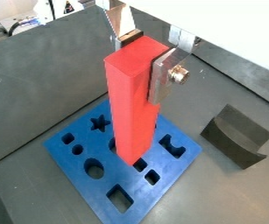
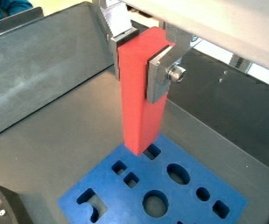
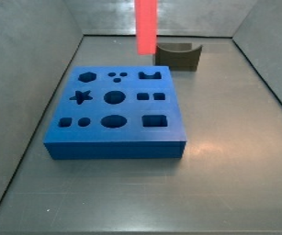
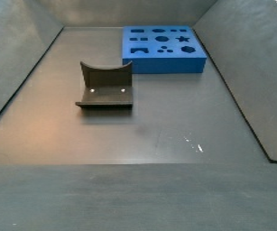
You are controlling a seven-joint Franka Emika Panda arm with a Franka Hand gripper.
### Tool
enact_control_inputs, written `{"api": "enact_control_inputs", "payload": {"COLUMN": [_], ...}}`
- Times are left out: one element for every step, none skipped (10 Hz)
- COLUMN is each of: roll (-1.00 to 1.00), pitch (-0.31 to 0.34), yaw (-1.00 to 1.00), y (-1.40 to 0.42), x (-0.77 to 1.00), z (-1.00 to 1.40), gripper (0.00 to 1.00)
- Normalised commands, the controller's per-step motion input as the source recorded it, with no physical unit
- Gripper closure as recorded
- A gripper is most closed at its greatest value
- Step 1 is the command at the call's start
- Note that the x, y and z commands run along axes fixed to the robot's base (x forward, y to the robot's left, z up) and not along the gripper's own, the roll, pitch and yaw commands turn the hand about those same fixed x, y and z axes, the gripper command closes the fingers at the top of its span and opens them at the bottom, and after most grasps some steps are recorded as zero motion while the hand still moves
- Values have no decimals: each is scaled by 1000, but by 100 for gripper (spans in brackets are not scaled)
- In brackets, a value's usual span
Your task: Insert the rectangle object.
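Gripper (image 1: 143, 63) fingers (image 1: 162, 74) are showing as brushed silver metal, clamping the rectangle object (image 1: 134, 103), which is looking like smooth matt red plastic; blue block (image 3: 116, 110) is reading matt plastic; bench (image 4: 141, 135) is looking dull grey, faintly sheeny; olive block (image 4: 105, 87) is looking matt.

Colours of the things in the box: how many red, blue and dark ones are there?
Red: 1, the rectangle object, held upright in the gripper above the blue block.
Blue: 1, the blue block with shaped holes.
Dark olive: 1, the notched block.
Total: 3
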Motion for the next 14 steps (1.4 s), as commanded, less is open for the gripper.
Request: {"api": "enact_control_inputs", "payload": {"roll": [14, 0, 1, 14, 30, 39, 0, 0, 6, 26, 43, 51, 41, 40], "pitch": [-19, -33, -10, -11, -10, -9, 0, 0, 0, -13, -17, -14, -14, -14], "yaw": [-269, -723, -874, -871, -886, -954, -1000, -1000, -1000, -1000, -1000, -983, -997, -1000], "y": [-180, -263, -260, -260, -243, -200, -103, -80, -43, 0, 0, 0, 0, 0], "x": [0, 251, 97, 117, 100, 31, 0, 0, 0, 0, 0, 91, 74, 0], "z": [0, -69, -163, -189, -237, -289, -263, -257, -326, -386, -417, -426, -406, -411], "gripper": [100, 100, 100, 100, 100, 100, 100, 100, 100, 100, 100, 100, 100, 100]}}
